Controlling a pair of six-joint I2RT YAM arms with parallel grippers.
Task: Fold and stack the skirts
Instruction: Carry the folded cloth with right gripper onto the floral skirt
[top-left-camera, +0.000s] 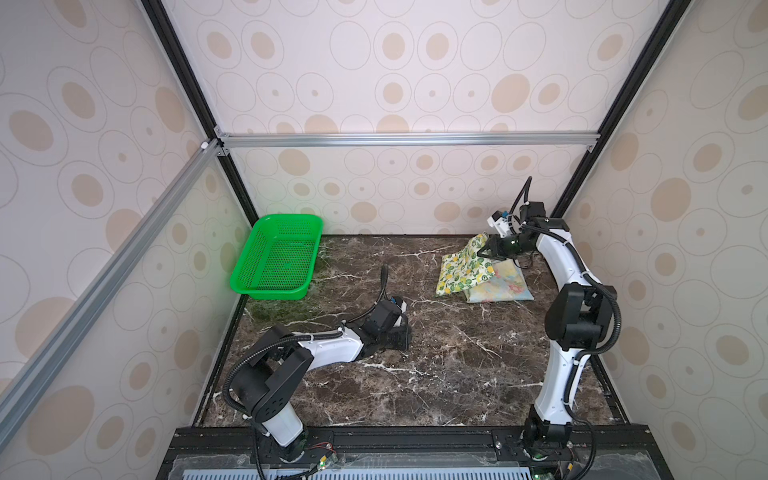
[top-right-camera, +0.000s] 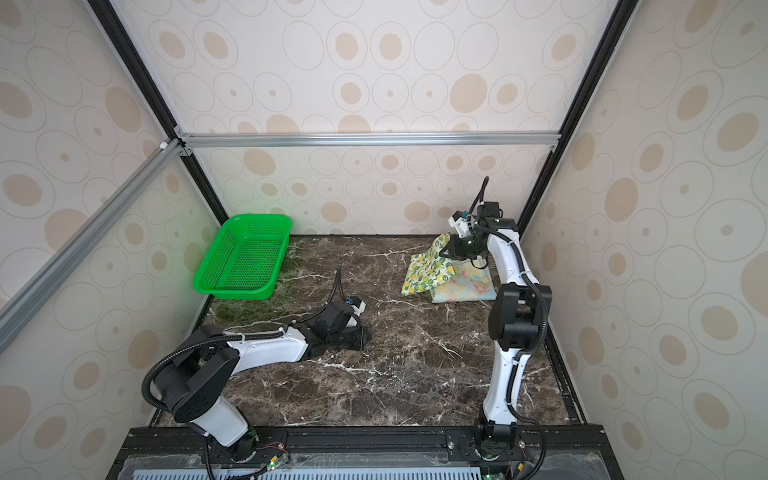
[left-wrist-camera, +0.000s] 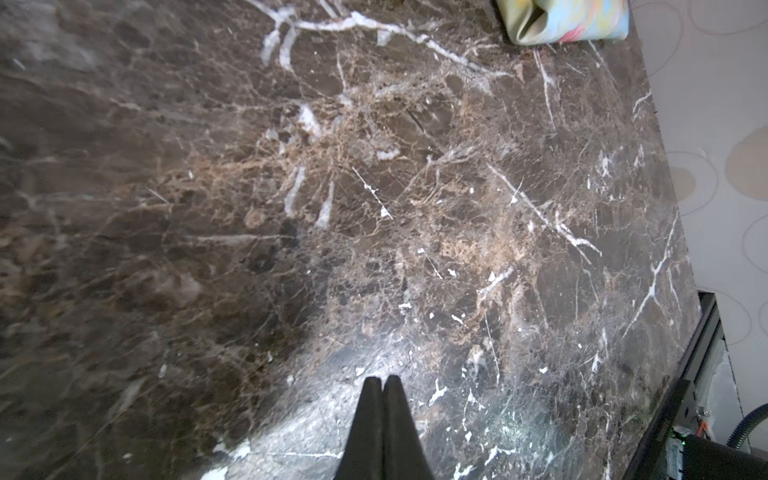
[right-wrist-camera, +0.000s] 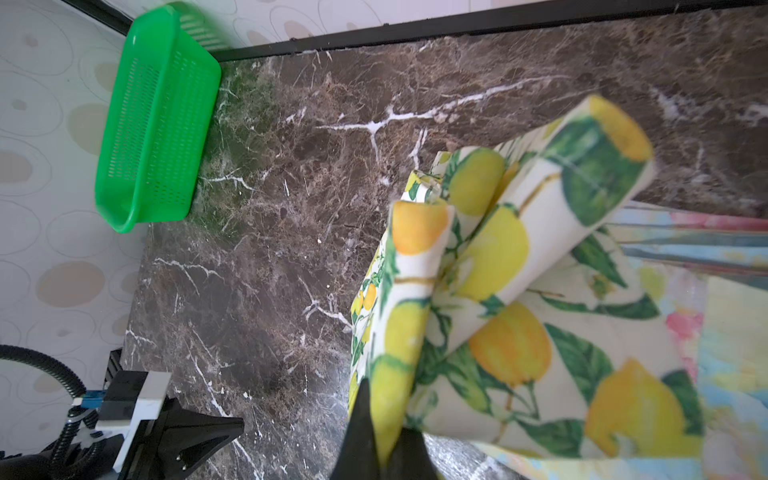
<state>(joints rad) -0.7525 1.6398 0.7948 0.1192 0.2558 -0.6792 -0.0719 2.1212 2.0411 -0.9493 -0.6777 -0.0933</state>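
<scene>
**Skirts at the table's far right.** On the marble-patterned table, the lemon-print skirt is seen draped partly over the pastel floral skirt. The pastel floral skirt is spread flat beneath it, close to the right wall. One edge of the lemon-print cloth is pinched tight in the right fingers and held up off the table, so the fabric is curled over itself in a loose roll (clearest from the right wrist camera, where the cloth is clamped between the black fingers). The rest of that skirt is spread on the table and across the pastel one.

The left fingers are pressed together with nothing between them. They are held low over bare table near the middle, well apart from both skirts. Only a corner of the pastel cloth is caught by the left wrist camera. A green mesh basket is set in the far left corner.
</scene>
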